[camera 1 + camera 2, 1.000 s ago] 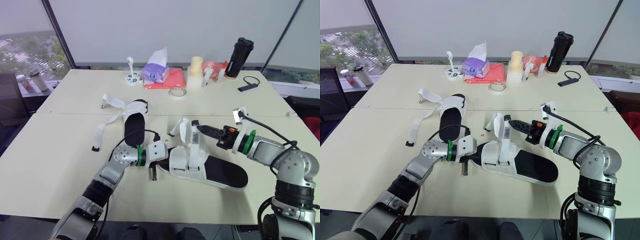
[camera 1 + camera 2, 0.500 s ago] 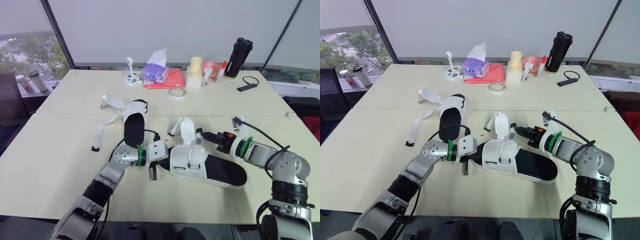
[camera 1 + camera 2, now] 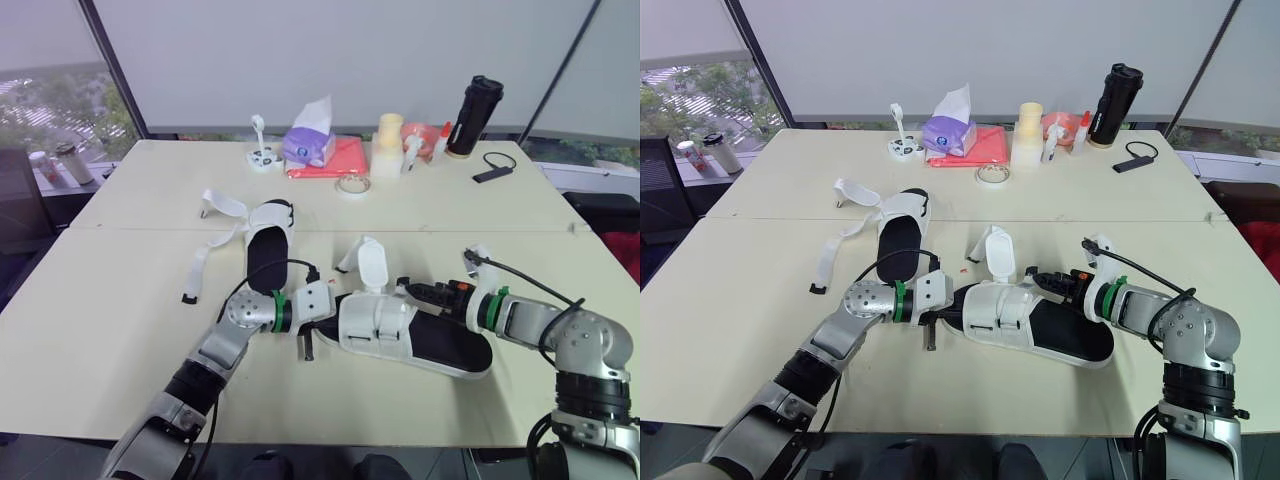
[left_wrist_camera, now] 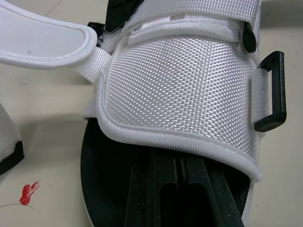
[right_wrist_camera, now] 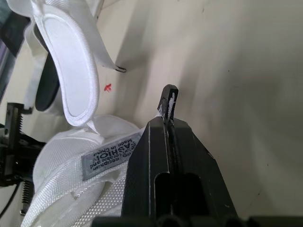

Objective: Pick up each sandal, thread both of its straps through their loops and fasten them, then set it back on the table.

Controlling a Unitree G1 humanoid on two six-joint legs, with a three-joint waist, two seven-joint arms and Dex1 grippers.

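Two straps (image 3: pixel 371 268) looked floppy, sole (image 3: pixel 452 345) stiff. Right gripper (image 3: pixel 403 289) was clamped on strap end (image 5: pixel 167 105); left gripper (image 3: pixel 325 318) was shut.

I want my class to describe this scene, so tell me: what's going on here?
The robot is working on the near sandal on the table. Its left gripper is shut and tucked under the white band at the toe end, while the right gripper is pinched shut on a bit of white strap at the sandal's side. One strap flap stands up unfastened. The far sandal lies apart from both grippers, straps loose.
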